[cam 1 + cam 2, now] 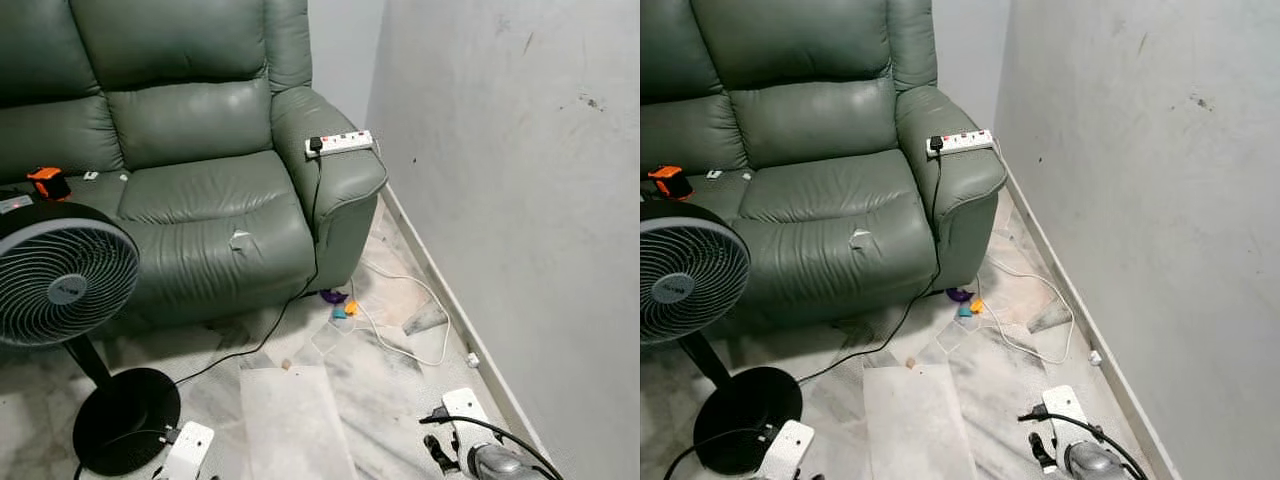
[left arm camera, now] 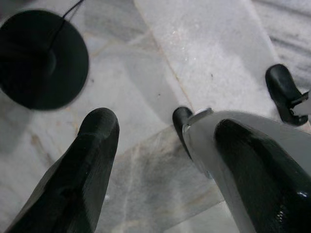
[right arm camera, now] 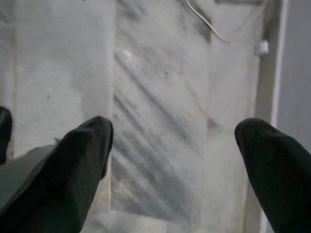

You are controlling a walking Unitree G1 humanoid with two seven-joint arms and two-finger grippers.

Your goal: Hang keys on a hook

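Observation:
My left gripper (image 2: 165, 165) hangs low over the marble floor (image 1: 390, 390), open, with nothing between its black fingers (image 2: 82, 170). My right gripper (image 3: 170, 160) is also open and empty, above the floor close to the skirting of the right wall. The silver right arm (image 1: 490, 462) shows at the bottom right of the left eye view. A few small purple, orange and teal bits (image 1: 336, 301) lie on the floor by the sofa's front corner; what they are I cannot tell.
A green leather sofa (image 1: 200, 200) stands ahead, with a white power strip (image 1: 340, 143) on its armrest. A black standing fan (image 1: 62, 280) is at the left, its round base (image 2: 41, 58) on the floor. A white cable (image 1: 400, 345) loops along the grey wall (image 1: 520, 200).

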